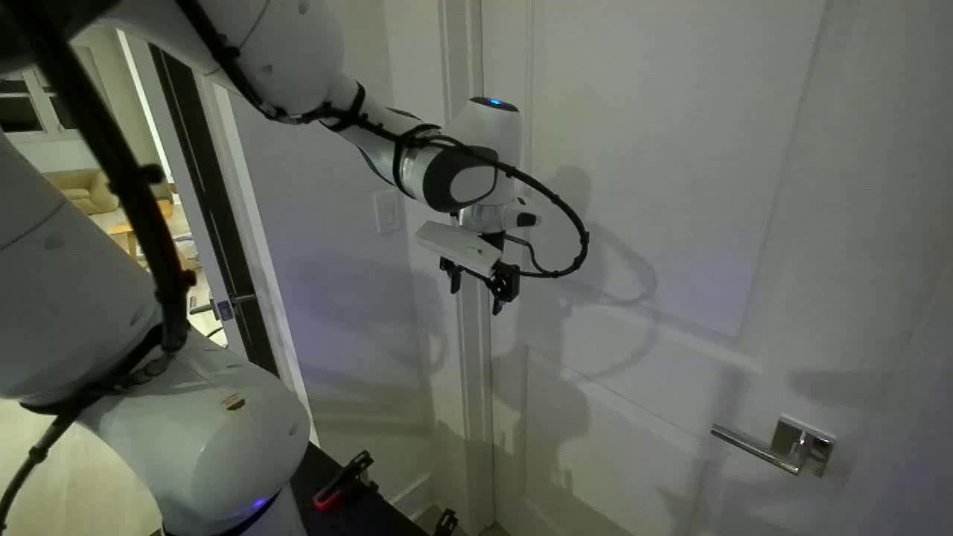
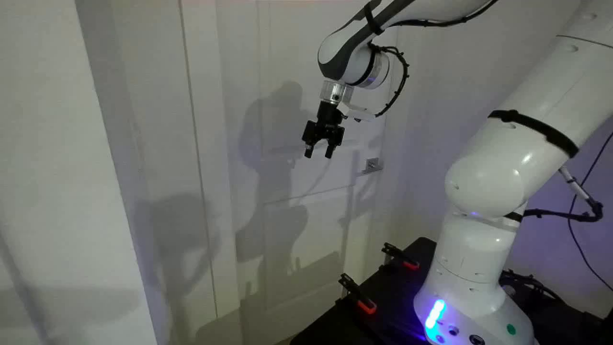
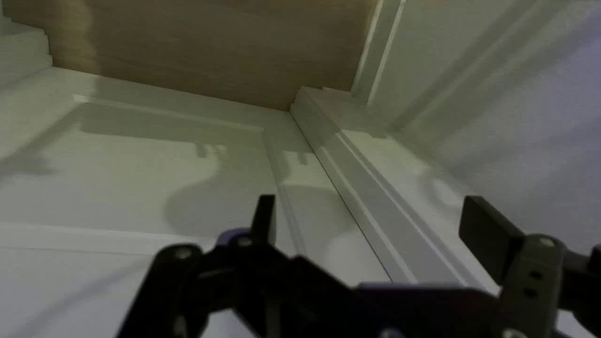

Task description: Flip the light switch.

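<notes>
A white light switch plate (image 1: 387,211) is on the wall left of the door frame in an exterior view. Its rocker position is too faint to tell. The switch does not show in the wrist view. My black gripper (image 1: 476,295) points down, to the right of the switch and lower, apart from it. It also shows in an exterior view (image 2: 319,151), in front of the door. In the wrist view my gripper (image 3: 368,206) has its two fingers wide apart with nothing between them.
A white panel door (image 1: 640,171) with a metal lever handle (image 1: 774,447) stands beside the white door frame (image 1: 473,357). Black clamps (image 2: 358,293) stick up at the edge of the black robot table (image 2: 330,326). A cable loop (image 1: 577,238) hangs from the wrist.
</notes>
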